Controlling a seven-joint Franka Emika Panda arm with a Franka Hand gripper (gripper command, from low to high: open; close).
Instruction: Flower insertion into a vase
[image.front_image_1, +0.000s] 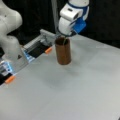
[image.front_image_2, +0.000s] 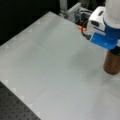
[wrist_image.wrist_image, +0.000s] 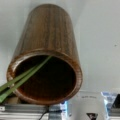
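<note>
The dark brown vase (image.front_image_1: 63, 51) stands upright on the grey table (image.front_image_1: 75, 95) at a front view's upper middle, and it also shows at the right edge as the vase (image.front_image_2: 112, 63). My gripper (image.front_image_1: 64, 35) hangs directly over its mouth, almost touching the rim, wide open. A thin green stem (image.front_image_1: 64, 40) runs from the fingers down into the opening. In the wrist view the vase (wrist_image.wrist_image: 47, 37) fills the frame, and the green stem and leaves (wrist_image.wrist_image: 22, 76) slant from the lower left over the rim into it. The blossom is hidden.
The arm's white base (image.front_image_1: 10, 37) stands at a front view's left. A grey rail with a black tray (image.front_image_1: 40, 48) and orange-tipped pieces (image.front_image_1: 48, 50) (image.front_image_1: 10, 79) lies behind the vase. A black perforated board (image.front_image_2: 15, 107) borders the table's lower left corner.
</note>
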